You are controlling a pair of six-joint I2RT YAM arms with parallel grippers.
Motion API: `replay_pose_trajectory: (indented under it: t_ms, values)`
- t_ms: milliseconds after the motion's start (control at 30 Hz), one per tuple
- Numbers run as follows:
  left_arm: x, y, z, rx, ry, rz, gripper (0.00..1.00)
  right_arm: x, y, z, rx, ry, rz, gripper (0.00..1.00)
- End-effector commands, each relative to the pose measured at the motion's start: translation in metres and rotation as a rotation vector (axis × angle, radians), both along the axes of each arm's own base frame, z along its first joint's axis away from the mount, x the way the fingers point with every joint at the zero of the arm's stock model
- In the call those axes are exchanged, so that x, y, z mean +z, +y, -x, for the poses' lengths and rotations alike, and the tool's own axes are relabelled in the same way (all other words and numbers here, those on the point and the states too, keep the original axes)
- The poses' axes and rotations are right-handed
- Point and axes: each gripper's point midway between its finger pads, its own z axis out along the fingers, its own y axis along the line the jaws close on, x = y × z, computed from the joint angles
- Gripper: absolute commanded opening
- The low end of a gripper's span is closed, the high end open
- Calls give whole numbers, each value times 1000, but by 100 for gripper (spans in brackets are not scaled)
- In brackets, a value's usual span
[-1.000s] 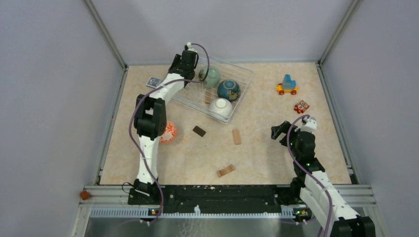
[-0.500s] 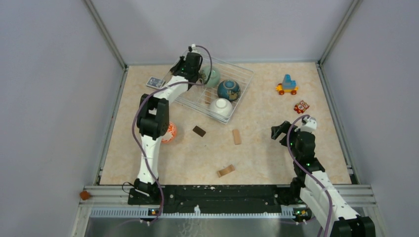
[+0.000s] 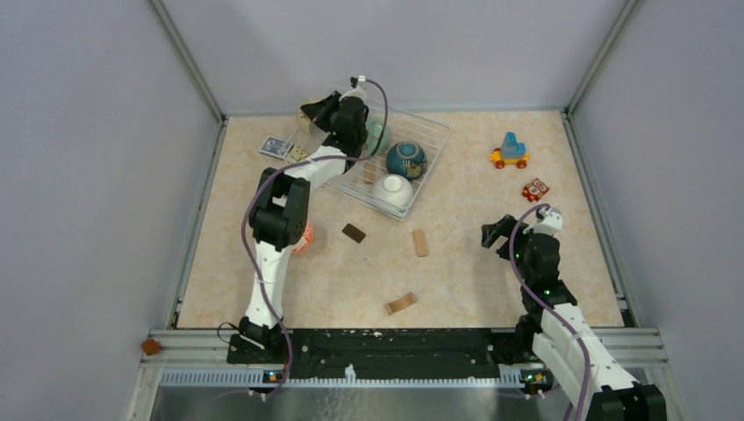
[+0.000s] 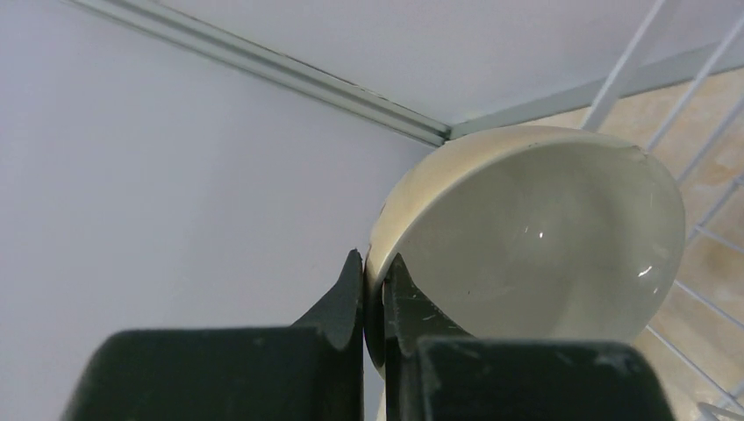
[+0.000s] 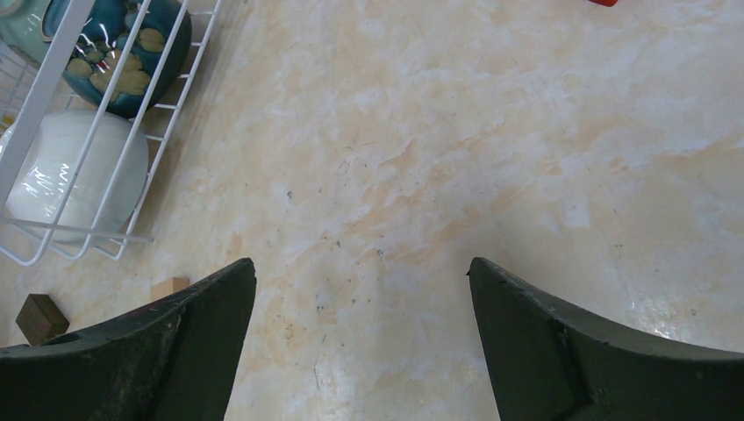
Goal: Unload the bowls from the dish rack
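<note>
My left gripper [image 3: 323, 114] is shut on the rim of a beige bowl [image 3: 309, 114] and holds it tilted above the back left corner of the wire dish rack [image 3: 425, 121]. In the left wrist view the fingers pinch the rim [image 4: 373, 281] of the beige bowl [image 4: 526, 237]. A mint green bowl [image 3: 380, 136], a dark blue bowl [image 3: 405, 160] and a white bowl [image 3: 392, 190] lie in the rack. An orange-red patterned bowl [image 3: 304, 237] sits on the table, half hidden by the left arm. My right gripper [image 3: 497, 231] is open and empty over bare table [image 5: 360, 289].
A toy vehicle [image 3: 510, 152] and a red toy [image 3: 535, 189] are at the back right. A card [image 3: 275, 146] lies left of the rack. A dark block [image 3: 354, 232] and two wooden blocks [image 3: 420, 242] [image 3: 401, 303] lie mid-table.
My left gripper has swung up from the rack's back left corner, and the beige bowl now shows lifted and tilted in it. The right arm has not moved.
</note>
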Motion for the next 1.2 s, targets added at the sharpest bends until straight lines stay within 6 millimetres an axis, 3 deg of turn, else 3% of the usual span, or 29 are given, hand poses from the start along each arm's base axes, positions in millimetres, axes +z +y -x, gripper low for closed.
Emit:
replay_pose_trajectory:
  t_ms: [0, 200, 400, 533, 700, 767, 900, 1000, 1167]
  values:
    - [92, 9, 26, 95, -281, 11, 0, 20, 1, -8, 1, -55, -2, 90]
    - [132, -1, 47, 90, -369, 2, 0, 21, 2, -8, 2, -57, 0, 90]
    - [152, -24, 60, 33, -368, 49, 0, 21, 2, -8, 4, -59, -1, 90]
    - [168, -40, 74, -30, -395, 139, 0, 22, 2, -8, 8, -61, -1, 90]
    - [200, -47, 100, -78, -453, 242, 0, 22, 3, -8, 10, -64, -1, 90]
    - [204, -53, 106, -119, -452, 301, 0, 23, 2, -7, 9, -66, -1, 90]
    - [185, -76, 110, -277, -333, 530, 0, 19, -5, -4, -41, -36, -5, 91]
    - [164, -104, 125, -422, -230, 755, 0, 18, -14, -1, -110, 2, -26, 95]
    - [136, -139, 158, -593, -115, 1025, 0, 32, 4, 4, -66, 59, -136, 98]
